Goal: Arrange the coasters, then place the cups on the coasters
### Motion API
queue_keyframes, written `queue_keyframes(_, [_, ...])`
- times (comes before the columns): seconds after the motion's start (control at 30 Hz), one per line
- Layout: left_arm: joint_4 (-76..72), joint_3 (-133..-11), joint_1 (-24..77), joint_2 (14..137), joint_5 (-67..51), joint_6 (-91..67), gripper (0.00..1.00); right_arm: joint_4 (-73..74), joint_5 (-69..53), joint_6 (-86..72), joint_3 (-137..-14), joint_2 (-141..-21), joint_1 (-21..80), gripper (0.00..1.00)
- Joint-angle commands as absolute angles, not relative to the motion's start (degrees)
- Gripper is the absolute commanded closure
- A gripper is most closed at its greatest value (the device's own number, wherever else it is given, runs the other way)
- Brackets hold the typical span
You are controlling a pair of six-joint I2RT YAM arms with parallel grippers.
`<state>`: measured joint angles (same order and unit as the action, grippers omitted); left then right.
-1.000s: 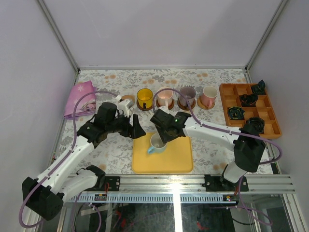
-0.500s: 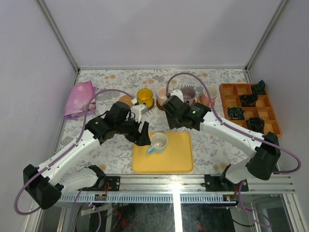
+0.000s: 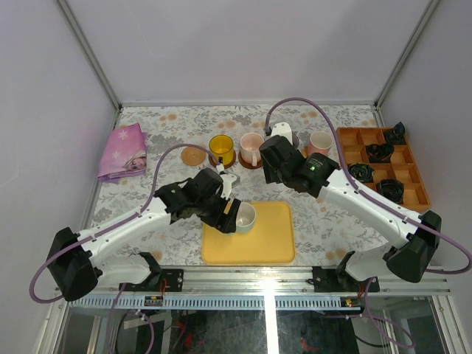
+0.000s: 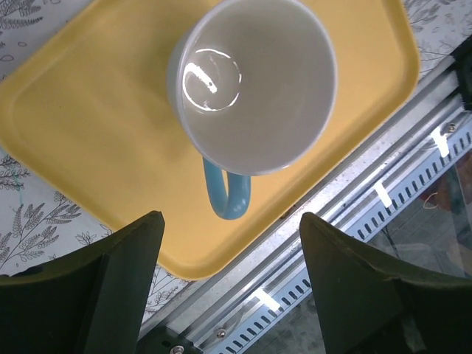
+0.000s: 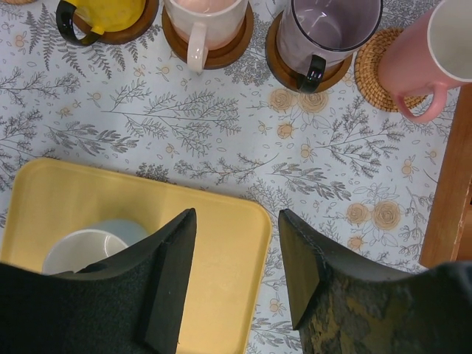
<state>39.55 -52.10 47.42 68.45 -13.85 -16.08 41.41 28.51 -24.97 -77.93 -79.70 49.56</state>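
Four stand in a row ahead of the right pincer [image 5: 236, 214], each on its own coaster [image 5: 228, 57]: the amber-yellow cup [image 5: 103, 11], the pale pink cup [image 5: 205, 21], the greyish purple cup [image 5: 328, 26] and the salmon pink cup [image 5: 420, 55], the last on a woven coaster [image 5: 372, 70]. The right pincer hangs over the far part of the yellow tray [image 5: 214, 243], its jaws moderately apart with nothing between them.

The fifth, the white cup [image 4: 254, 81], stands upright on the tray just ahead of the left pincer [image 4: 230, 217]. Its light-blue handle [image 4: 227, 193] points back toward the gap between the fingers. The left pincer's jaws stand wide and touch neither cup nor handle.

One bare coaster [image 3: 193, 155] lies on the worktop [image 3: 147, 214], beyond the left pincer and to its left, well apart from it and just beside the amber-yellow cup.
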Motion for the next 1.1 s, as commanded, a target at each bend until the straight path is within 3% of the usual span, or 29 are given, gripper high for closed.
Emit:
queue_keyframes(0.0, [33.71, -49.73, 48.9, 69.58, -10.52, -18.13, 0.26, 39.75, 31.29, -23.55, -78.91, -77.7, 49.12, 0.45])
queue_keyframes(0.47, [23.01, -43.29, 50.97, 70.5, -2.66, -19.11, 0.27, 39.14, 30.77, -22.2, -78.47, -78.11, 49.03, 0.48])
queue_keyframes(0.77, [19.79, -41.35, 51.06, 69.96, -1.86, -16.83, 0.39, 39.11, 30.5, -22.59, -78.57, -78.96, 49.04, 0.49])
queue_keyframes(1.07, [17.27, -41.43, 51.43, 71.29, -4.68, -15.51, 0.44, 38.85, 29.22, -22.29, -78.99, -80.08, 49.04, 0.49])
